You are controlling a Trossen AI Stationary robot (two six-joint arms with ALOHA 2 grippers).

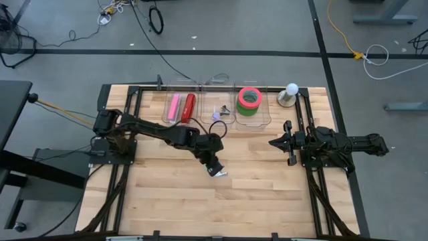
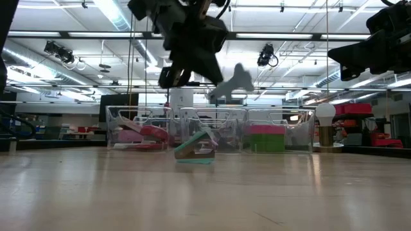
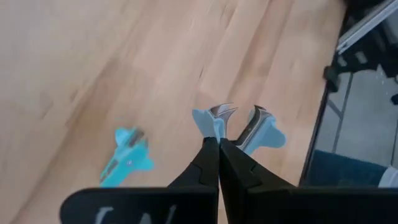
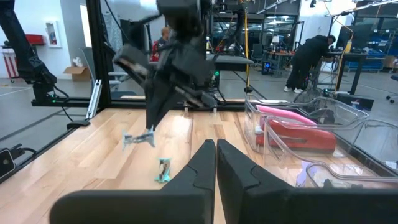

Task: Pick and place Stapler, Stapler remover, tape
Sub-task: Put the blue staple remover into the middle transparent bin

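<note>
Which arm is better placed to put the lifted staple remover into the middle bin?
Left. The left tool is shut on the staple remover, raised off the table and not far from the middle bin. The right tool waits shut and empty at the table's right side.

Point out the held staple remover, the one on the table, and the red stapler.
held staple remover [image 3: 214,119], left wrist view, blue handle.
staple remover on the table [image 3: 127,158], left wrist view, blue body.
red stapler [image 1: 188,108], high view, top.

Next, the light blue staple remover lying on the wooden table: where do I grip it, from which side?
Probably come from straight above the light blue staple remover and close across its narrow middle, beside the flared wings: it lies low on bare wood, with open room around it.
</note>
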